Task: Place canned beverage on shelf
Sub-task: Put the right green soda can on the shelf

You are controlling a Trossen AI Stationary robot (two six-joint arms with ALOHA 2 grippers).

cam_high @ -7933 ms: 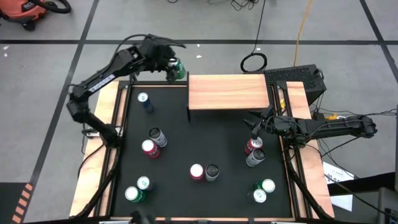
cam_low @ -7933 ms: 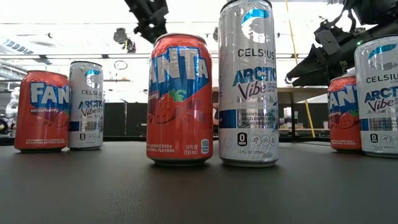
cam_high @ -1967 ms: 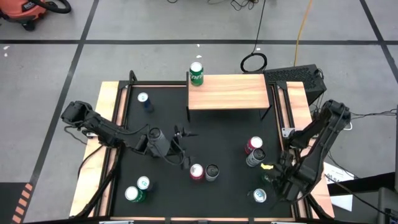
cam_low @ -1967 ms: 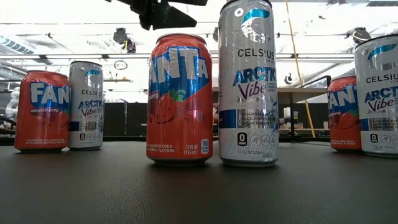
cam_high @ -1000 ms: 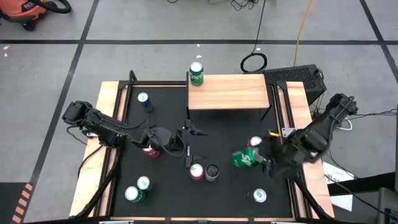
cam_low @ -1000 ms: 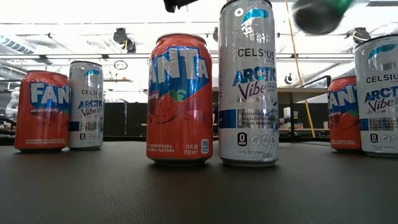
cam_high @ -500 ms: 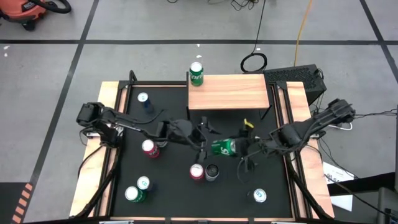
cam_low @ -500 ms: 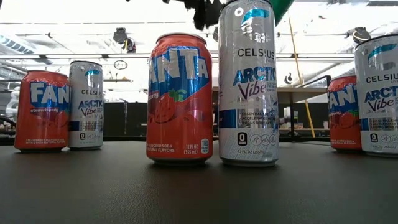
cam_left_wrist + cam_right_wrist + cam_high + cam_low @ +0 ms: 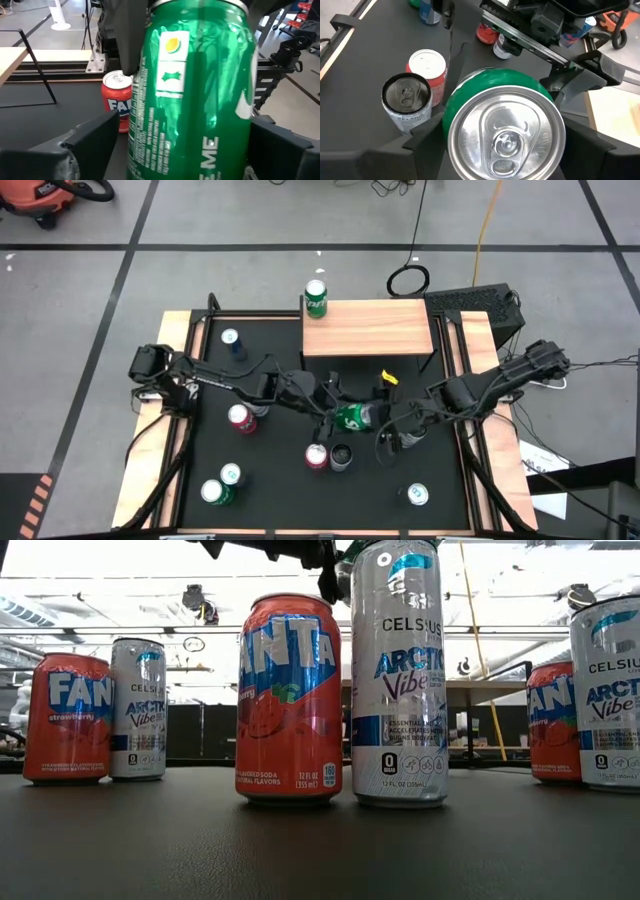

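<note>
Green can (image 9: pixel 354 418) hangs sideways just in front of the shelf (image 9: pixel 366 327) — clenched in the right hand (image 9: pixel 378 415), the spread left hand (image 9: pixel 333 408) flanking it.

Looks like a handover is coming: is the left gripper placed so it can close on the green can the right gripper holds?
Probably yes. The left gripper is open with its fingers either side of the green can, which the right gripper holds above the mat. Nothing shows between the fingers and the can.

we see two slender dark arms — the left arm (image 9: pixel 215 377) bears white lettering, the right arm (image 9: pixel 505 375) trails thin cables — and matte grey, angular finger pads (image 9: pixel 92 131).
</note>
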